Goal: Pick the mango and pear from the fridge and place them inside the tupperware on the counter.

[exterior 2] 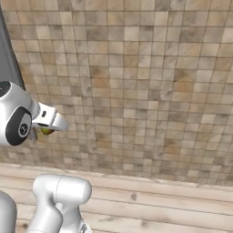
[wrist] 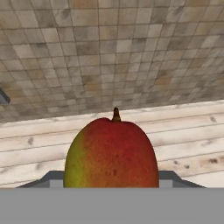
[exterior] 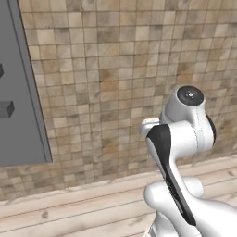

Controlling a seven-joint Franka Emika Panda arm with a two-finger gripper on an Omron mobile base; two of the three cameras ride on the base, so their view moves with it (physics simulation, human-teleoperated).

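The fingers [wrist: 112, 186] are clamped on the mango [wrist: 112, 154], stem up, held in the air before the tiled wall [wrist: 109, 52], above the wooden floor [wrist: 183, 144].

In my hand view the mango [wrist: 111, 153] sits directly in front of my gripper [wrist: 111, 181], between the two finger tips, with its stem pointing up. Behind the mango runs the plank floor [wrist: 183, 144], and behind the floor stands the tiled wall [wrist: 131, 52]. In the left base view the fridge [exterior: 18, 92] stands at the left of this wall, and my arm [exterior: 180, 152] rises at the right.
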